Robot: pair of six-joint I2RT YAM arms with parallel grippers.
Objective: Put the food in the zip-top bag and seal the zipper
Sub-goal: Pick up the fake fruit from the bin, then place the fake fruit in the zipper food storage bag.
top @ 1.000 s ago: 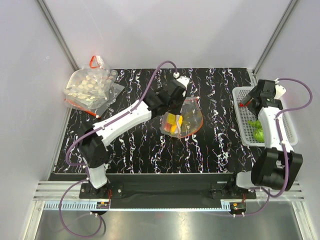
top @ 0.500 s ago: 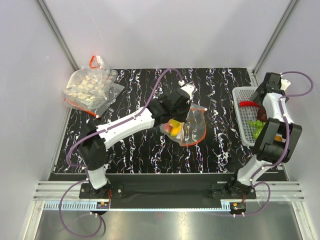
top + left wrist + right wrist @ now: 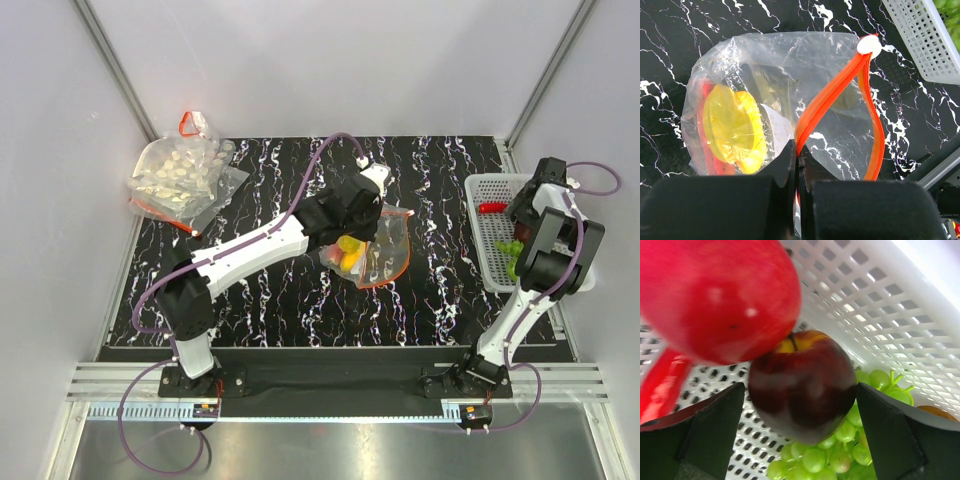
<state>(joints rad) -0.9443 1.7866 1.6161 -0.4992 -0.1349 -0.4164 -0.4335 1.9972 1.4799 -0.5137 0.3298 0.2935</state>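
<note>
The zip-top bag [image 3: 820, 65] is clear, with its red-orange zipper [image 3: 832, 92] standing open in a loop and a white slider [image 3: 869, 46] at the far end. Yellow food [image 3: 735, 127] and a red piece [image 3: 704, 107] lie inside it. My left gripper [image 3: 799, 156] is shut on the zipper's near strip; in the top view it [image 3: 370, 220] holds the bag [image 3: 388, 250] at mid-table. My right gripper [image 3: 800, 387] is open inside the white basket [image 3: 900, 305], its fingers either side of a dark red apple [image 3: 802, 390].
The basket [image 3: 484, 184] at the right edge also holds a bright red fruit [image 3: 715, 295], a red pepper [image 3: 662, 390] and green grapes [image 3: 840, 455]. A larger clear bag of whitish pieces [image 3: 180, 175] lies at the back left. Walls enclose the table.
My right gripper has swung over and down into the basket, around the dark apple. My left gripper has shifted the bag slightly right and forward, still holding the zipper.
</note>
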